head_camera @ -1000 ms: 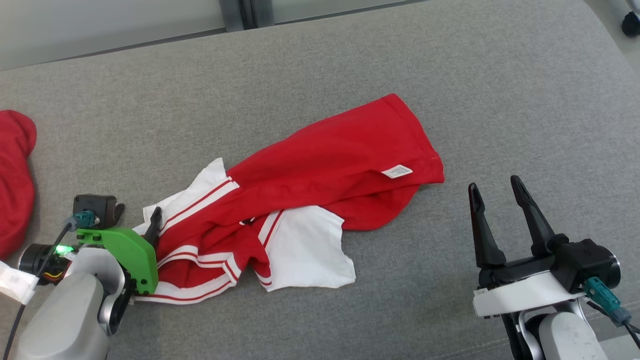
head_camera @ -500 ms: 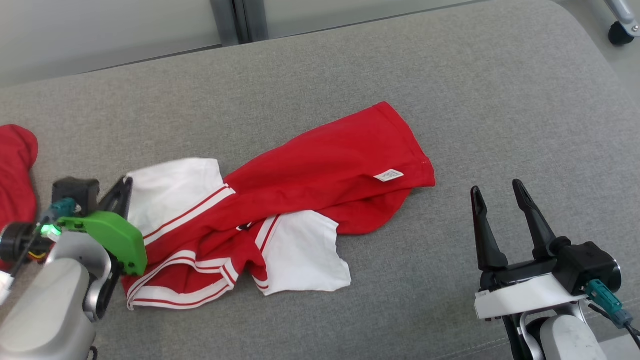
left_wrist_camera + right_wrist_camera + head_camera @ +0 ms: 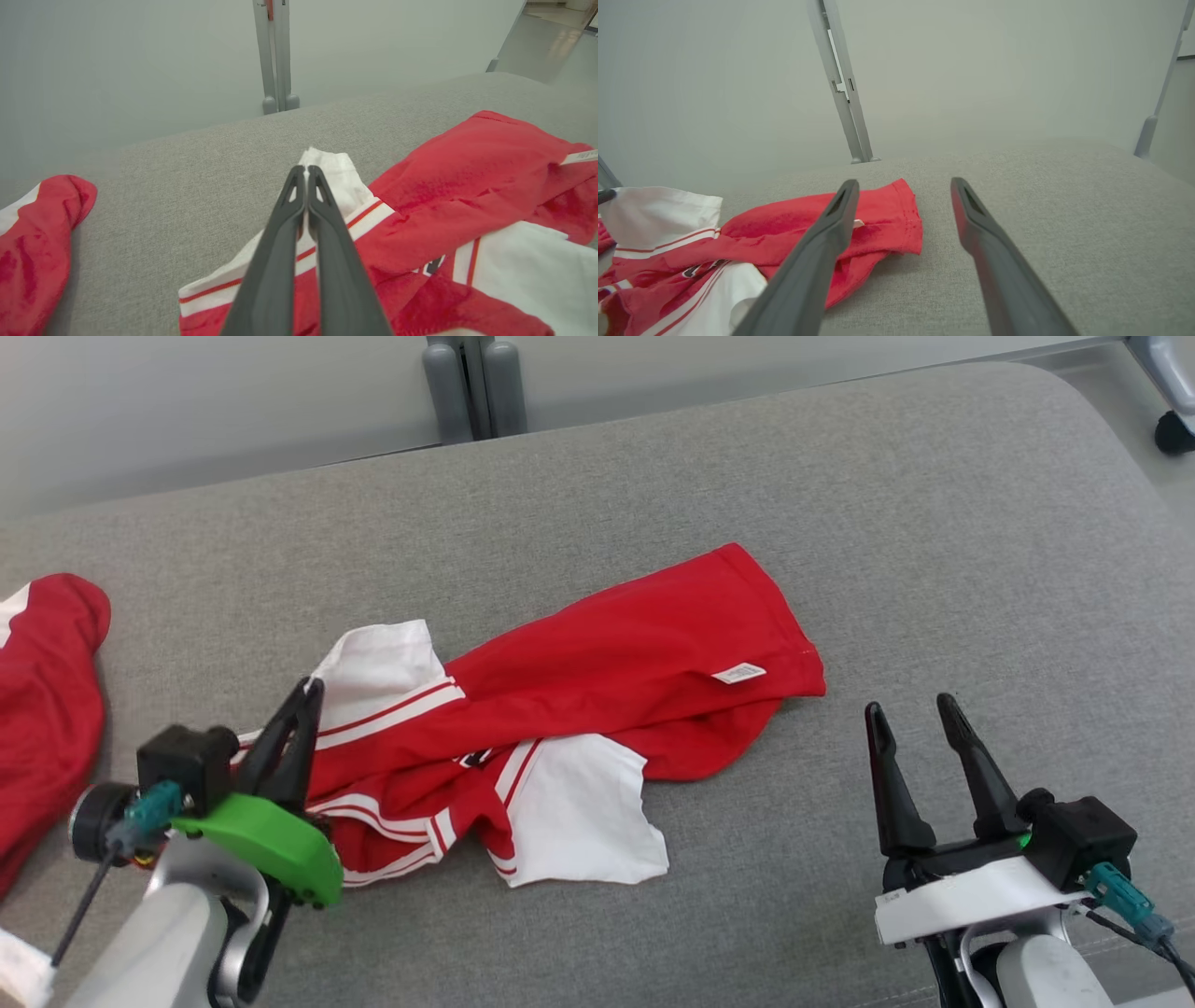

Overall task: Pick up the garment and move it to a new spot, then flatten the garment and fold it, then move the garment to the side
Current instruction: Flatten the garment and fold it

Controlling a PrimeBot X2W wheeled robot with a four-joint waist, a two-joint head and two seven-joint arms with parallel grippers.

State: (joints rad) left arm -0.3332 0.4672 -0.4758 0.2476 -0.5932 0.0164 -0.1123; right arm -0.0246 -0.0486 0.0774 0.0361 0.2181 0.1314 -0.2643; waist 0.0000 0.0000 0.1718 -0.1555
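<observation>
1. The grey woven-fabric surface (image 3: 934,523) spreads under everything in my head view.
2. The crumpled red jersey garment with white sleeves and striped trim (image 3: 616,653) lies near the middle of the surface, its red body reaching to my right and its white parts on my left.
3. A second red cloth (image 3: 47,709) lies at the far left edge, apart from the garment.
4. My right tool (image 3: 908,706) is spread and empty, right of the garment's red hem and not touching it.
5. My left tool (image 3: 306,689) is pressed together, pinching the garment's white sleeve at its left end.
6. A small white label (image 3: 738,673) sits near the red hem.
</observation>
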